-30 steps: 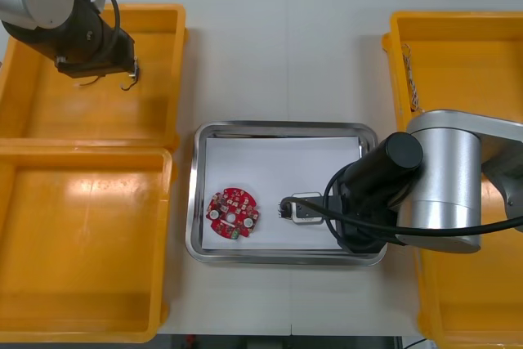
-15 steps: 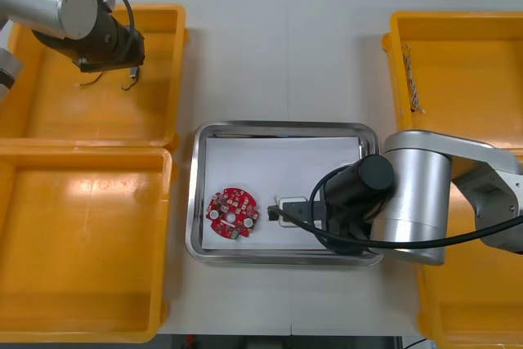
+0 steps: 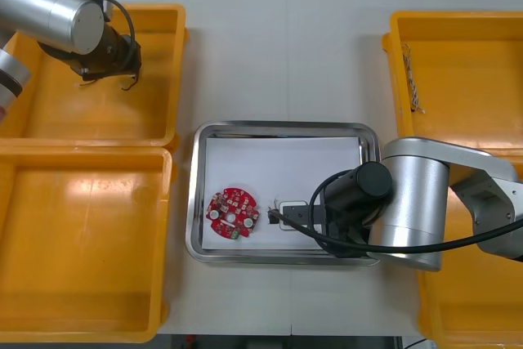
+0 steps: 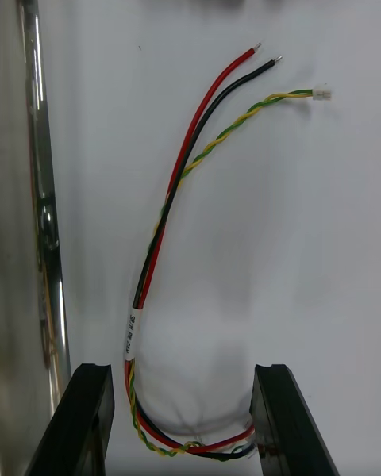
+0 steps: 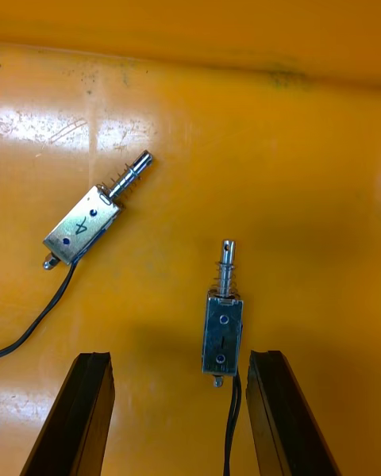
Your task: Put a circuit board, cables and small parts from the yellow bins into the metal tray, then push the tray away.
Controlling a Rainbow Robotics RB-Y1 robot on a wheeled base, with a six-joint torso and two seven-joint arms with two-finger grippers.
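Left tool (image 5: 178,358) wide open in yellow bin (image 3: 163,18), 10 o'clock from metal tray (image 3: 278,127), small metal part (image 5: 223,329) between fingers (image 5: 91,412). Likely light, hard, slick: pinch boxy body, not pin. Right tool (image 4: 184,369) wide, cable (image 4: 171,206) in tray.

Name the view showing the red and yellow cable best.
Right wrist view: the cable lies whole on the tray floor, its loop between the right hand's open fingers. In the front view the right arm hides most of it. The left wrist view faces small metal parts in a bin.
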